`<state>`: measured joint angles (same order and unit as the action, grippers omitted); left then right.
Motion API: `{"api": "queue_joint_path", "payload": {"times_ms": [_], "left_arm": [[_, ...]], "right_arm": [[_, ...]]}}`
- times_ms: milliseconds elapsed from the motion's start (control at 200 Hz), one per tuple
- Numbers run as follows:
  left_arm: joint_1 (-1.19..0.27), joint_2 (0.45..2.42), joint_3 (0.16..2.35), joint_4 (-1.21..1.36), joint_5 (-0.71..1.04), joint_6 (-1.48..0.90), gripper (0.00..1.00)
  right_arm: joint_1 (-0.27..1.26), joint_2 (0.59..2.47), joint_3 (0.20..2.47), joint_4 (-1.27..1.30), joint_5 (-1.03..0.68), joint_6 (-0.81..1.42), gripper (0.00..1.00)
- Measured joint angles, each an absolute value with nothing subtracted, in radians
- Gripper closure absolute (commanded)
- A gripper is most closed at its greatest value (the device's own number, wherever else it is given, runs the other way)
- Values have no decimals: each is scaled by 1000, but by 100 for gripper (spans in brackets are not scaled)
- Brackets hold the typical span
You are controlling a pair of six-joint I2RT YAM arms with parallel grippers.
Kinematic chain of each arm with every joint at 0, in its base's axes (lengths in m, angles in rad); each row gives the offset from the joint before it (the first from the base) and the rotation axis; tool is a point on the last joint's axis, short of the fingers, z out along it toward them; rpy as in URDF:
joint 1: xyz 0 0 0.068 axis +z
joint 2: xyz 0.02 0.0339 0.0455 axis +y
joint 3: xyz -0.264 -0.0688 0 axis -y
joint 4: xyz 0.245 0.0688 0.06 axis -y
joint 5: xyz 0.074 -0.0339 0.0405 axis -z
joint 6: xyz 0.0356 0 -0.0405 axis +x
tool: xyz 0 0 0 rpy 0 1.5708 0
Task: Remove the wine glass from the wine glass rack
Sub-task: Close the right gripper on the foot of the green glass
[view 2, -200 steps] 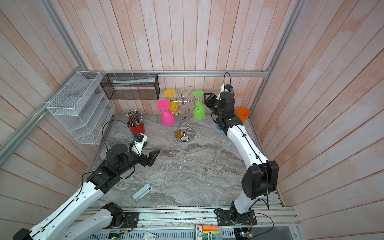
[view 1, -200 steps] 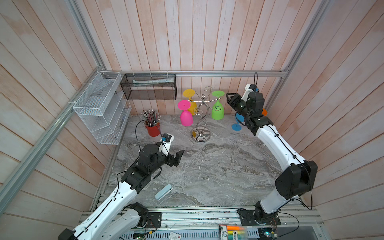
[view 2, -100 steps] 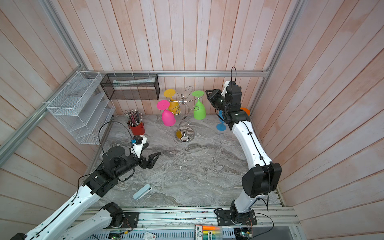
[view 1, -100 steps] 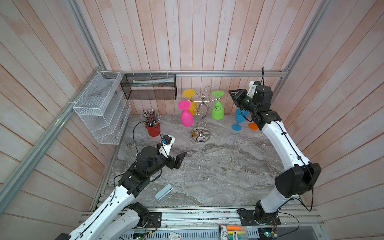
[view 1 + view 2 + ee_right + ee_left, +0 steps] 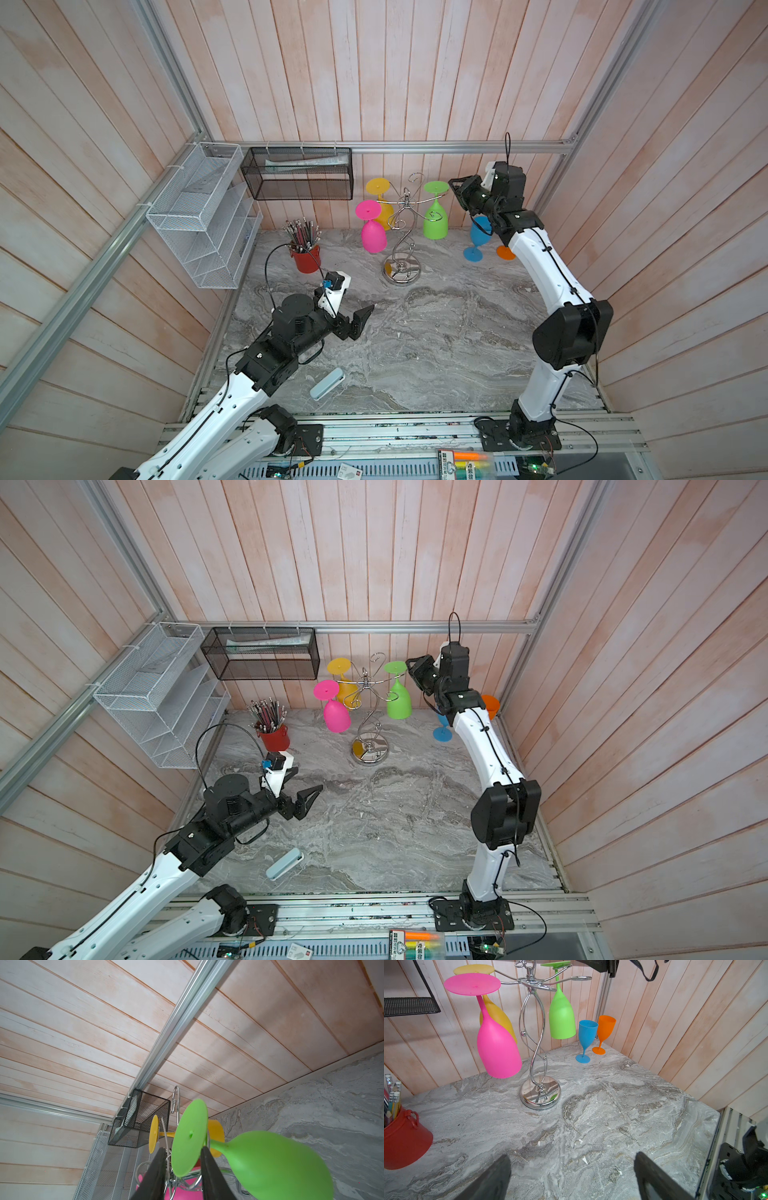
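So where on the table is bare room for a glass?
The widest bare patch of the table lies between the wine glass rack, the right arm and the front edge. Smaller: between the left gripper and the light blue case. Crowded: the back right corner, with the blue glass and orange glass.

White links (image 5: pixel 540 266) — black joints (image 5: pixel 571 336), thin looping black cables (image 5: pixel 267 270).

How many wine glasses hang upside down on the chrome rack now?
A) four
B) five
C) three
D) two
C: the pink glass, yellow glass and green glass hang from the wine glass rack, while the blue glass and orange glass stand on the table.
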<state>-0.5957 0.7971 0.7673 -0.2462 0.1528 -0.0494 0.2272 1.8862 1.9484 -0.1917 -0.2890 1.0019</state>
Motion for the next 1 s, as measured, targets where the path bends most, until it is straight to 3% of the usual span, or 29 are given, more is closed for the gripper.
{"api": "queue_joint_path", "payload": {"times_ms": [665, 1000], "left_arm": [[-625, 797, 767, -246, 152, -49, 6], [-634, 797, 767, -247, 151, -49, 6]], "right_arm": [[238, 2064, 2231, -301, -263, 948, 72], [273, 2051, 2222, -330, -192, 906, 72]]}}
